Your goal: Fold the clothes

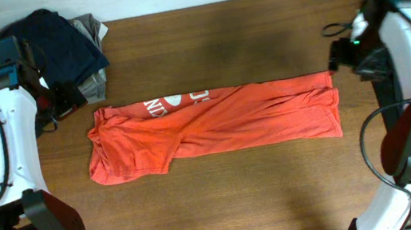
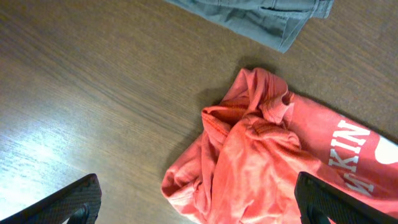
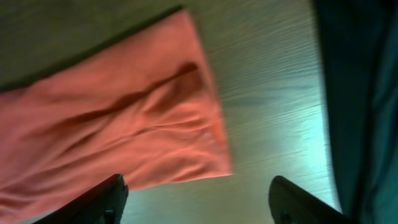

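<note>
1. The left gripper (image 2: 196, 208) has its fingers (image 2: 68, 202) spread wide and grips nothing. It hangs over the bunched left end of the orange-red T-shirt (image 1: 214, 122).
2. The right gripper (image 3: 196, 202) is also parted, with nothing between its fingers (image 3: 93, 202). The shirt's right end lies below it, partly under the left finger.
3. The T-shirt lies flat on the table (image 1: 227, 209) as one long band running left to right across the middle.
4. Its left end is crumpled, with sleeve and collar gathered into folds. The white lettering (image 1: 157, 105) runs along the far edge near that end.
5. Its right end is a fairly straight edge with a few soft creases, and bare wood shows just beyond it.
6. A dark navy garment (image 1: 58, 43) with a grey one (image 1: 95, 84) beside it sits at the far left corner — close to the left gripper, apart from the shirt.
7. In the left wrist view the grey garment's corner lies near the shirt's crumpled end, with a strip of wood between them.
8. Open wood runs along the whole near side of the shirt, and a narrower strip runs along its far side up to the table edge.
9. A dark shape fills the right side of the right wrist view — I cannot tell what it is.
</note>
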Tool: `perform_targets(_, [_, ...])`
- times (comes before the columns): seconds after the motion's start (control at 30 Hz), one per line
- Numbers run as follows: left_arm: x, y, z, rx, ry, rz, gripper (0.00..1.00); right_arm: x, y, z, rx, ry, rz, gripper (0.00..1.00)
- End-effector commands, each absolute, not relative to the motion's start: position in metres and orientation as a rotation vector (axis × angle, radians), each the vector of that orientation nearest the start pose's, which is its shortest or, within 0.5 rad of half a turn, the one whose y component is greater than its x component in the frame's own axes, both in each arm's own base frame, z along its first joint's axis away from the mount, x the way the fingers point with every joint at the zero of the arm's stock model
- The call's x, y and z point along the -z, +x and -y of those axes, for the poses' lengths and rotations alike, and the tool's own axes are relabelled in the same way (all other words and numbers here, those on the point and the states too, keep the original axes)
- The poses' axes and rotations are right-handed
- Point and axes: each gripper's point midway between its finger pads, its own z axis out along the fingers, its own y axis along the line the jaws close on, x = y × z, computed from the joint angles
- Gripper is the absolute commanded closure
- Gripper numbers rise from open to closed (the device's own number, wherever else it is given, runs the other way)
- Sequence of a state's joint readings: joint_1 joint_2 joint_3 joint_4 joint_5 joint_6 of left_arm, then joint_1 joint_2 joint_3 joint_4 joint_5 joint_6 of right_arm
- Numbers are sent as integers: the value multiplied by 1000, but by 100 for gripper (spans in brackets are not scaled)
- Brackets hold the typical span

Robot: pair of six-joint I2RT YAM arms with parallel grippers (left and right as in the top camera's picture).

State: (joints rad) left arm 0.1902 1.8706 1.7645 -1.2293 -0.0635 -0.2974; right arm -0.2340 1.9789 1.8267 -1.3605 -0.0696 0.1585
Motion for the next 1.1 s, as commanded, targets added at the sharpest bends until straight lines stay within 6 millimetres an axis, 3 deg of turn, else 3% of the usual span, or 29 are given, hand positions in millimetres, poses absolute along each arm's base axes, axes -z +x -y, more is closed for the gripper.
perform_targets(0.0, [-160, 391, -85, -63, -722, -2835, 1, -115, 378, 100, -260, 508, -3026, 21])
perform_targets(0.23, [-159, 386, -82, -50, -724, -2857, 1, -77, 383, 92, -645, 318, -2878, 18])
perform_targets(0.53, [-158, 384, -80, -37, -726, -2871, 1, -32, 368, 94, -702, 366, -2854, 1])
perform_targets(0.8, [-158, 385, -76, 0, -723, -2873, 1, -26, 365, 71, -839, 289, -2812, 1])
perform_targets(1.07, [-158, 385, -74, 10, -722, -2874, 1, 11, 353, 35, -930, 238, -2897, 0])
